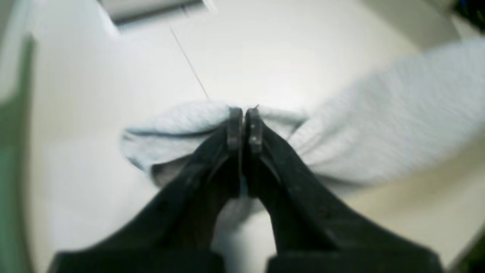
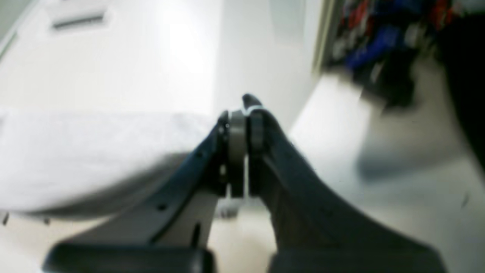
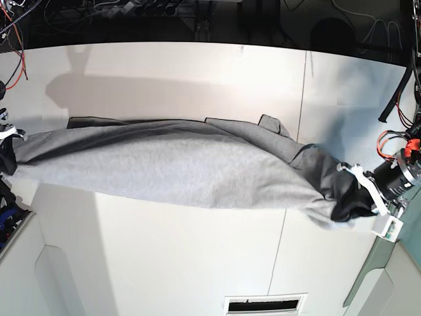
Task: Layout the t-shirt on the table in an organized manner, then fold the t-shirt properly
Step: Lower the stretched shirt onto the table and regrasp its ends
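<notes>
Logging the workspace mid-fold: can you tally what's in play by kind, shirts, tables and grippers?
T-shirt: 1
Table: 1
Grippers: 2, the left gripper and the right gripper, each shut on the t-shirt
Total: 4

One t-shirt (image 3: 171, 164), one table (image 3: 164, 257), two grippers: left gripper (image 1: 244, 113), right gripper (image 2: 242, 117).

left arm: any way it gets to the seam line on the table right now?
Probably not as is. The left gripper has its jaws shut on the t-shirt, stretched between both arms above the table; it would have to let go first.
</notes>
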Robot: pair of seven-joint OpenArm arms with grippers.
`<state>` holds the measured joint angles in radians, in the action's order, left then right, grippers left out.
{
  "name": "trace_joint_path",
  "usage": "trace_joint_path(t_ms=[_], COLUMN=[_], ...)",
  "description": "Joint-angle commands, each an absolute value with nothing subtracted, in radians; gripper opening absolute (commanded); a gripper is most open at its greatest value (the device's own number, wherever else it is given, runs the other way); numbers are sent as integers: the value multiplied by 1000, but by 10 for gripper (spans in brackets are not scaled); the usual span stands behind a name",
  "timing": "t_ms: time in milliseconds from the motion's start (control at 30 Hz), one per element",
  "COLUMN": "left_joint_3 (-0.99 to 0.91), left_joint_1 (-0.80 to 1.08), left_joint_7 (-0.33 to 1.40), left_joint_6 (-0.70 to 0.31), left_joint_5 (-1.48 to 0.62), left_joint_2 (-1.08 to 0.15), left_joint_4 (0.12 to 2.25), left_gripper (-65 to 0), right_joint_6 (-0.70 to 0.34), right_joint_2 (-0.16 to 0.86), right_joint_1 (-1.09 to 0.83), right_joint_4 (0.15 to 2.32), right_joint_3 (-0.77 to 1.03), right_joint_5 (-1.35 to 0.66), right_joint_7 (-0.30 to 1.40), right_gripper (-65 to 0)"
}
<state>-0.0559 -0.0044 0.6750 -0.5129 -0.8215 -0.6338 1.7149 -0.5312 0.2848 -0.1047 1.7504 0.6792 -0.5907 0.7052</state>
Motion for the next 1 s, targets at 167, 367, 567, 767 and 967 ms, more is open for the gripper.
trace_joint_path(t_ms=[167, 367, 567, 767, 967], left_joint_3=[-51, -81, -264, -333, -273], left_joint_1=[113, 141, 142, 182, 284], left_joint_7=[669, 634, 636, 678, 677], left_joint_6=[-543, -464, -429, -430, -430], left_joint_5=[-868, -795, -813, -873, -884], left_joint_2=[-595, -562, -540, -540, -489], left_joint_4=[1719, 1723, 1726, 1710, 1646], left_gripper=[-395, -349, -349, -349, -349], right_joint_6=[-529, -528, -558, -557, -502], right_joint_2=[294, 281, 278, 263, 263], right_joint_1=[-159, -175, -163, -71, 20], right_joint_4=[1578, 1489, 1573, 1621, 1591], right_joint_3=[685, 688, 696, 653, 458], right_joint_5=[-610, -664, -741, -700, -469], right_joint_7=[684, 649, 644, 644, 589], right_gripper=[-645, -284, -285, -285, -285])
